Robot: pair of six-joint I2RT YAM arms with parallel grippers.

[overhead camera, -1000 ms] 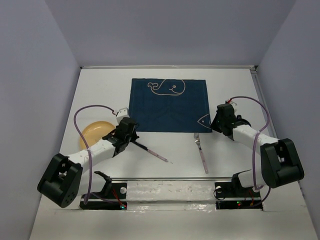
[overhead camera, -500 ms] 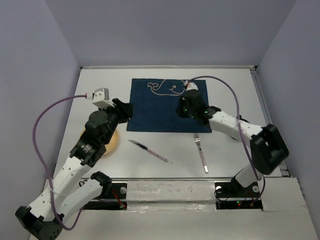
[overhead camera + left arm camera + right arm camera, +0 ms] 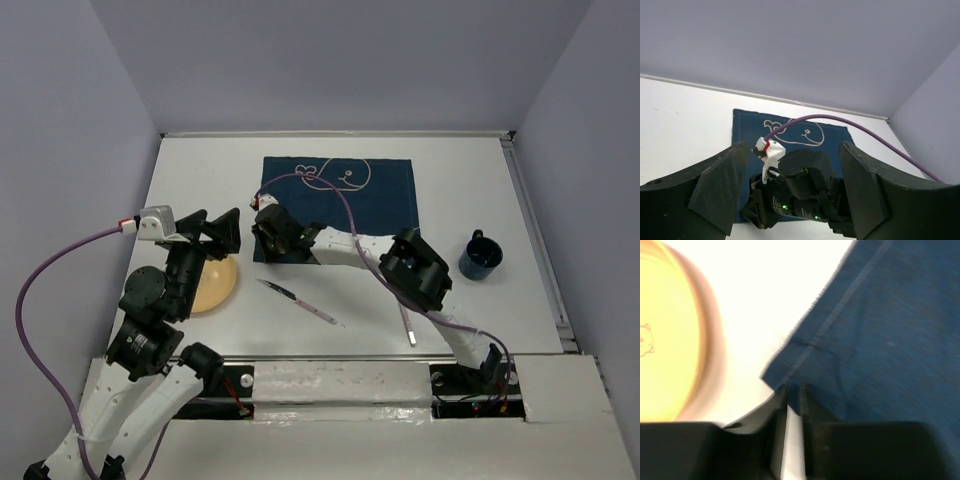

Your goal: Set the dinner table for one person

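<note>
The white dinner table (image 3: 200, 180) carries a navy whale placemat (image 3: 350, 205). A yellow plate (image 3: 212, 285) lies left of the mat, a knife (image 3: 300, 302) lies in front of it, and a fork (image 3: 407, 325) is half hidden under my right arm. A blue mug (image 3: 481, 258) stands to the right. My right gripper (image 3: 263, 245) reaches across to the mat's near left corner. Its jaws (image 3: 794, 390) are almost together, with nothing between them yet. My left gripper (image 3: 215, 232) hangs open and empty above the plate (image 3: 665, 340), its fingers (image 3: 720, 185) wide.
My right arm (image 3: 400, 262) stretches over the front of the mat and the fork. The left wrist view shows the right arm's wrist (image 3: 800, 190) below. Grey walls close in the table on three sides, and a metal rail (image 3: 340, 375) runs along the near edge.
My left gripper rose and opened wide. My right arm swung from the mat's right corner to its near left corner. A blue mug now shows at the right.
</note>
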